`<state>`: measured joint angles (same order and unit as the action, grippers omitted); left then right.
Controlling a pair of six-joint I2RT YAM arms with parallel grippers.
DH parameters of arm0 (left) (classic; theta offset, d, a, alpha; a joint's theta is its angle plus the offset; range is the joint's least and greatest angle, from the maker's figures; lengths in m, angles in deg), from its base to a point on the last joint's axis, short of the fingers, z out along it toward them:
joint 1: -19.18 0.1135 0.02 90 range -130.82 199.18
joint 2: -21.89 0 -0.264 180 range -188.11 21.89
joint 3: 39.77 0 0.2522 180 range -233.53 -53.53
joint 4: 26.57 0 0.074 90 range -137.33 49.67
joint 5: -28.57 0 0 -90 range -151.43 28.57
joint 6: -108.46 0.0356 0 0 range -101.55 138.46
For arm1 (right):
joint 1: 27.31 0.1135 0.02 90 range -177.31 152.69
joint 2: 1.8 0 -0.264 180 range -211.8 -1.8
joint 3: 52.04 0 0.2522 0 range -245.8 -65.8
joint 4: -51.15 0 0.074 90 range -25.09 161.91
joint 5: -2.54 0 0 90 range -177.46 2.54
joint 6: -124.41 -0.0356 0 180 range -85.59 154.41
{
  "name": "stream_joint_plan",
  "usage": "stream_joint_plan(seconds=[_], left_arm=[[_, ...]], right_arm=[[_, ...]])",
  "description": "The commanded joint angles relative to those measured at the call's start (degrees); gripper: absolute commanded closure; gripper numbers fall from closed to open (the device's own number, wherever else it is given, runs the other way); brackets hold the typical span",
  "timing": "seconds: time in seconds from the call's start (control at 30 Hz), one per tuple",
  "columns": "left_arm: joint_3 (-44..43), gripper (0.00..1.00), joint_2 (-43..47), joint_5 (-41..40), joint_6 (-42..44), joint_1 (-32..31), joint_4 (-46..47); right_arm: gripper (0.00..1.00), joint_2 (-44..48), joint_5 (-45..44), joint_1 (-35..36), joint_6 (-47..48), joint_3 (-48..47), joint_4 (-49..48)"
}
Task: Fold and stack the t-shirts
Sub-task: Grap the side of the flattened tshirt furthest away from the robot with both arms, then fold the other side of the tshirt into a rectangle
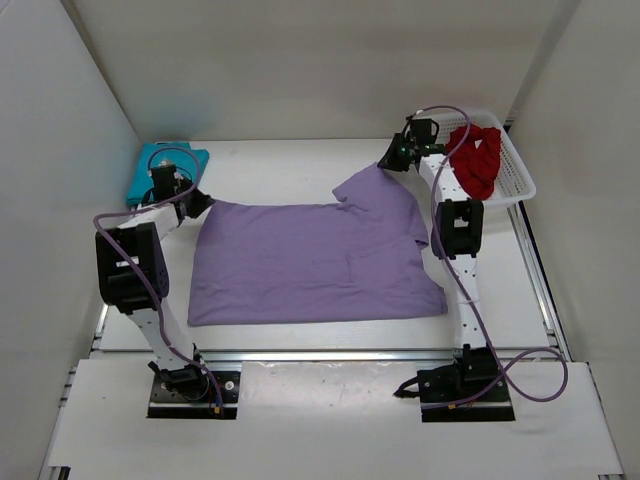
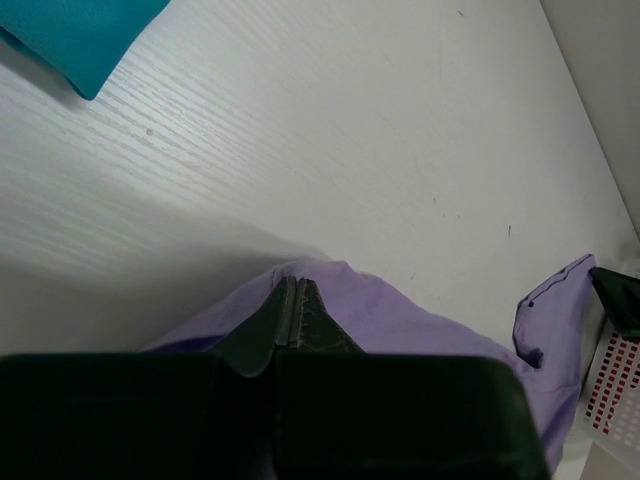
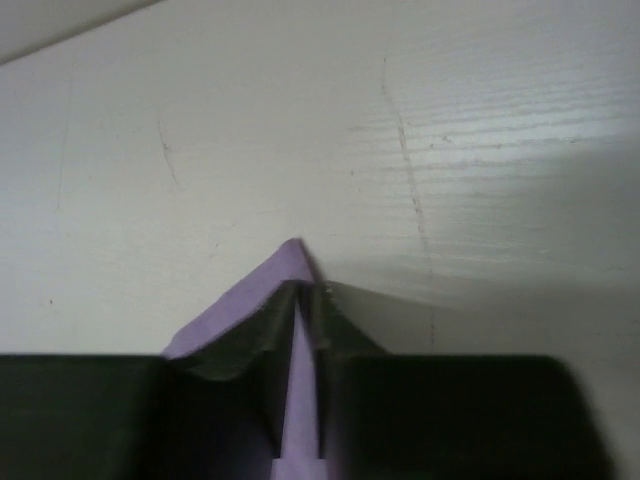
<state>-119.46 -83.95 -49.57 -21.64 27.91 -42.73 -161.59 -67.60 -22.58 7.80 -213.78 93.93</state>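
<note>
Top view: three t-shirts are counted, one of each colour. The lavender t-shirt lies spread near flat across the middle of the white table. It is thin, soft plain cloth with light creases, roughly rectangular, and one sleeve is drawn up to a peak at its far right corner. The teal t-shirt sits as a compact pad at the far left of the table, apart from the lavender one. The red t-shirt is bunched in a heap inside a white plastic mesh basket at the far right. The left gripper is at the lavender shirt's far left corner and the right gripper at the raised sleeve peak. Left wrist view: the left gripper has its dark fingers pressed flat together, closed on a raised edge of the lavender t-shirt. A corner of the teal t-shirt shows at top left, and the basket at lower right shows its grid of holes with red behind. Right wrist view: the right gripper is nearly closed, pinching a narrow fold of the lavender t-shirt that stands up in a point just above the grained table.
</note>
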Motion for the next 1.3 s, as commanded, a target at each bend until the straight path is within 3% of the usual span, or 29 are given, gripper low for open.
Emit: stream_joint_plan(seconds=[0.0, 0.17, 0.4, 0.57, 0.67, 0.73, 0.8, 0.93, 1.27], left_arm=[[0.28, 1.00, 3.45, 0.80, -0.16, 0.23, 1.86], [0.53, 1.00, 4.24, 0.45, 0.02, 0.58, 1.43], [4.41, 1.00, 6.96, 2.29, -3.23, 1.02, 4.94], [6.25, 1.00, 7.32, 4.22, -5.51, 1.72, 6.70], [5.73, 1.00, 7.67, 5.46, -5.17, 1.99, 6.00], [6.78, 1.00, 8.63, 5.37, -4.64, 1.73, 5.99], [6.17, 1.00, 8.81, 5.20, -3.94, 1.82, 5.04], [6.51, 1.00, 8.37, 5.63, -4.29, 3.47, 4.85], [8.36, 1.00, 13.02, 3.70, -1.83, 5.77, 2.92]], right_arm=[[0.97, -1.75, 1.41, 0.54, -2.74, -3.44, -1.24], [1.00, -1.84, 2.82, -0.07, -1.00, -13.53, 5.94], [1.00, 9.83, 0.63, 3.61, 10.42, -13.56, 25.81], [0.99, 17.37, -2.71, 2.83, 11.93, -10.06, 36.28], [1.00, 28.34, -4.20, 3.00, 14.39, 2.05, 33.24], [1.00, 38.28, -4.47, 3.70, 14.92, 25.15, 23.42], [1.00, 50.57, -0.81, 2.66, 13.26, 42.41, 9.18], [1.00, 54.22, -2.20, 0.72, 13.07, 49.09, 9.83], [1.00, 70.74, 0.63, 2.21, 7.89, 75.27, -4.14]])
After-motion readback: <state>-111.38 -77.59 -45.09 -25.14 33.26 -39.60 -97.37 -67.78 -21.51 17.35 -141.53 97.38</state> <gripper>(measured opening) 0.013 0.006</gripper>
